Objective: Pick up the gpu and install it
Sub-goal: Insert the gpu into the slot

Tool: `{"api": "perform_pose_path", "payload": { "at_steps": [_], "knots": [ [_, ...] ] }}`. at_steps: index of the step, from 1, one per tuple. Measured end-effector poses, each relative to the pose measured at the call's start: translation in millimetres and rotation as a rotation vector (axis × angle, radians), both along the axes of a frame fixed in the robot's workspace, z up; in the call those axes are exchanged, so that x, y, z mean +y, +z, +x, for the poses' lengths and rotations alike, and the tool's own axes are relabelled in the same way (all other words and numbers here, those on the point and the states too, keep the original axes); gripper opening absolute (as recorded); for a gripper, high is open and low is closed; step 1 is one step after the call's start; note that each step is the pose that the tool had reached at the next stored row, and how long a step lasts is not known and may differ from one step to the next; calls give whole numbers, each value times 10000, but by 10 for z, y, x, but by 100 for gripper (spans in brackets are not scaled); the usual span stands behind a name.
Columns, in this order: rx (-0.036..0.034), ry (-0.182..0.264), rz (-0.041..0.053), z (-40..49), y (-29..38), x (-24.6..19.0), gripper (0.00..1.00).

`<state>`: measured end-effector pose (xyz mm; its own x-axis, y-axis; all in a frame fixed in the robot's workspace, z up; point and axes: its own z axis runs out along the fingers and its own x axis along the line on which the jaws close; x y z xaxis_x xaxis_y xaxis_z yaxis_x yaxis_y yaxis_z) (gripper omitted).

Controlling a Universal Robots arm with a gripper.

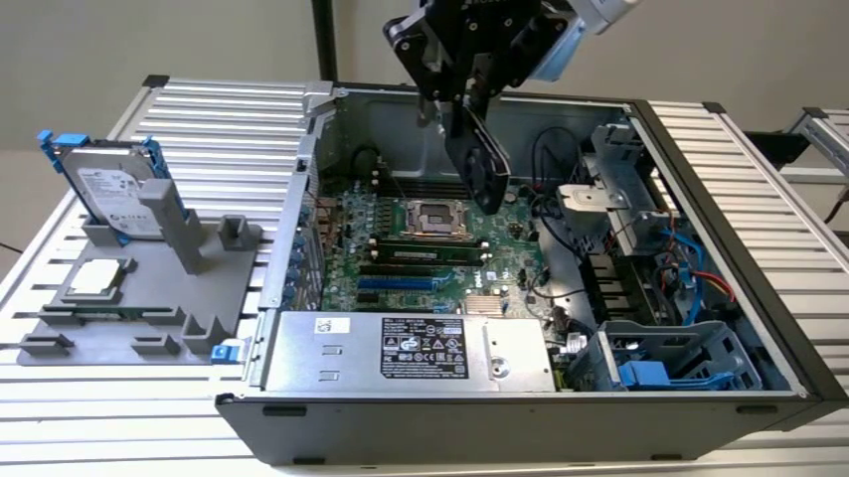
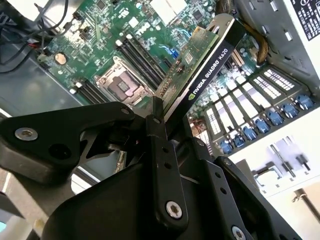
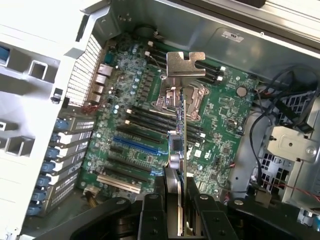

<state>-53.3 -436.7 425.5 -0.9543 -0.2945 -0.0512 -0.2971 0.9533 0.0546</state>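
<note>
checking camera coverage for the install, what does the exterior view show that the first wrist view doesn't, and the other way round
Exterior view adds: the hard drive in its blue frame and the CPU chip on the grey fixture, plus the power supply. First wrist view adds: the silver end bracket on the gpu. Both: the gripper holding the gpu over the motherboard.

1. The gpu (image 2: 205,72): glossy black plastic shroud, green circuit board, bare silver metal bracket.
2. Computer case (image 1: 531,432): dull grey sheet metal.
3. Table (image 1: 199,109): ribbed, satin metal slats.
4. Parts holder (image 1: 159,290): matt grey plastic.
</note>
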Motion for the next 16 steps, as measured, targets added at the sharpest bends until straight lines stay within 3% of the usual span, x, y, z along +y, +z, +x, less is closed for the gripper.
{"api": "perform_pose_path", "payload": {
  "at_steps": [16],
  "knots": [
    [0,1378,-1,0,0,0,0]
  ]
}}
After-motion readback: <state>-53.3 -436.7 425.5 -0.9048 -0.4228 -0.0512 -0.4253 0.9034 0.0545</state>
